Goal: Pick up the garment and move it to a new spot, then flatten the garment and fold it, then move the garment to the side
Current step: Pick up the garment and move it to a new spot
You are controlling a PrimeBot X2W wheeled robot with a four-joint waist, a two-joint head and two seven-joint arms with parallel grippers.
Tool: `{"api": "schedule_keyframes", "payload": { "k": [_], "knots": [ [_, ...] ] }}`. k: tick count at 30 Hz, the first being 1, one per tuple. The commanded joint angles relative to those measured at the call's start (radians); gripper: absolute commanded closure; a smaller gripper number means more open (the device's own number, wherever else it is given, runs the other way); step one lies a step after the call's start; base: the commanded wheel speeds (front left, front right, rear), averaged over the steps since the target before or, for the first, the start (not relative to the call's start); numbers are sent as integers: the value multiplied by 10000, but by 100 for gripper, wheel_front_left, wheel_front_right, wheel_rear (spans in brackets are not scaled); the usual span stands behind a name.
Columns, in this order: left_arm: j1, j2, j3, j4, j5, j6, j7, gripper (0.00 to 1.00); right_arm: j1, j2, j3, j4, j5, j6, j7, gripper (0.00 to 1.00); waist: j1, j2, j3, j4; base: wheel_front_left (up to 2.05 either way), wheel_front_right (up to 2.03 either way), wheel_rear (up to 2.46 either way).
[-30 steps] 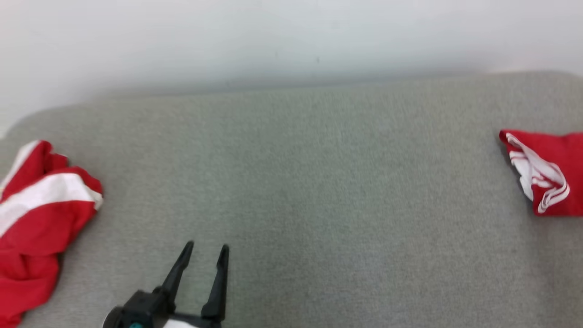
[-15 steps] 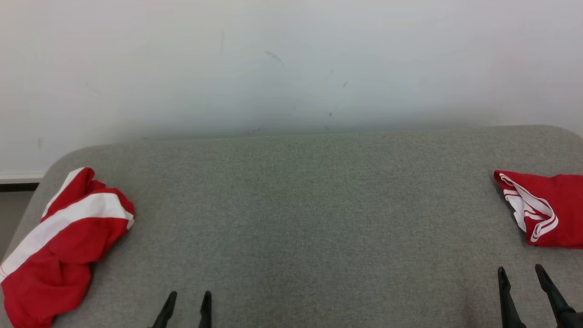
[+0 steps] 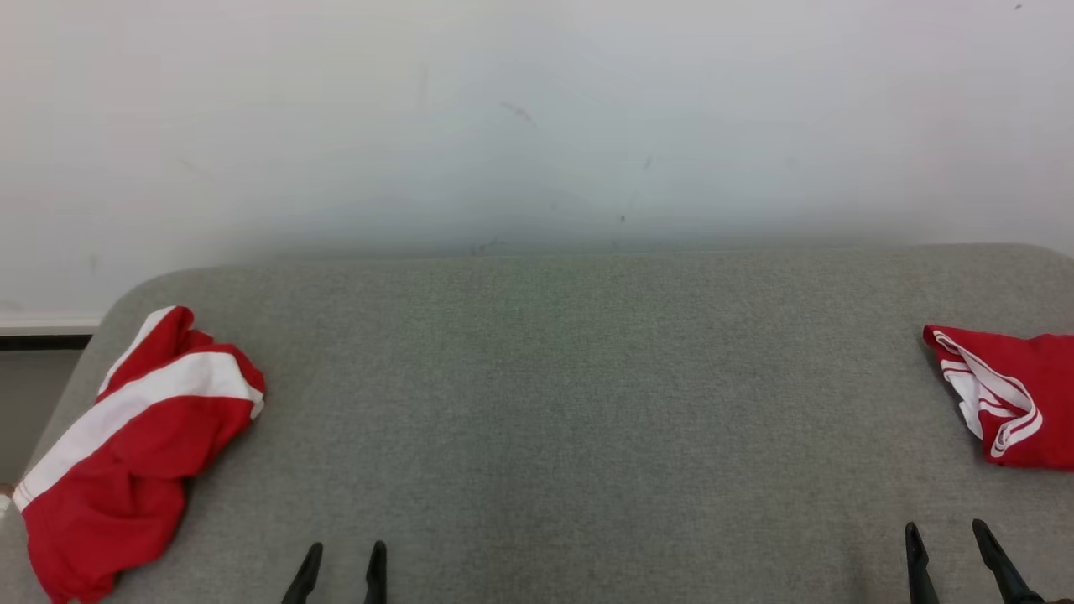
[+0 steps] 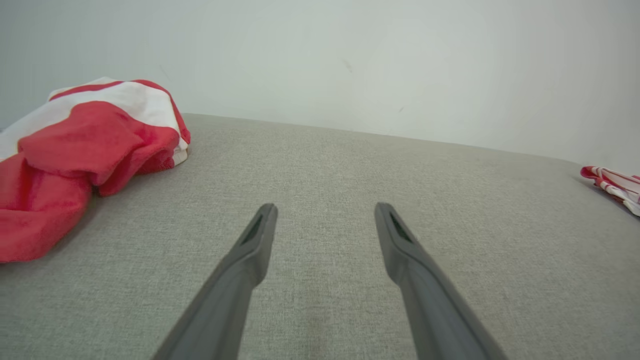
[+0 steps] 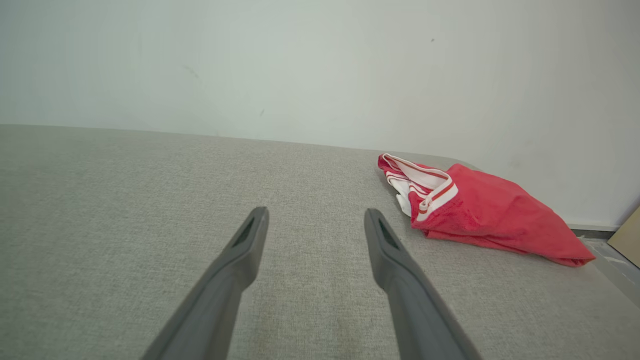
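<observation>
Grey woven cloth covers the tabletop (image 3: pixel 570 403), and behind it stands a pale wall (image 3: pixel 537 126). In the head view we see the crumpled garment (image 3: pixel 126 445), red with a white band, lying at the left edge of the frame near the rounded corner of the tabletop. The folded garment (image 3: pixel 1049 377), red with white trim, lies at the right edge. The left gripper (image 3: pixel 346 549) shows at the bottom, left of the middle, and the right gripper (image 3: pixel 944 528) at the lower right. Both have their fingers spread apart, hold nothing, and are apart from the garments.
</observation>
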Motion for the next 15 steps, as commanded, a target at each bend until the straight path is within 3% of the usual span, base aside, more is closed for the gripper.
{"api": "schedule_keyframes", "payload": {
  "k": [1, 7, 15],
  "knots": [
    [-38, 32, 29, -13, 24, 7, -2, 0, 111, 8, 14, 30, -49, -23, -27, 0, 1, 0, -2, 131, 0, 0, 0],
    [-51, 33, -60, -37, -40, 24, -2, 0, 232, 34, 74, 48, 71, -23, -26, 0, 1, 0, -65, 991, 0, 0, 0],
    [182, 36, 30, -29, 131, 0, -2, 0, 323, 58, 376, 143, 284, -23, -26, 0, 1, 0, -244, 2890, 0, 0, 0]
  ]
}}
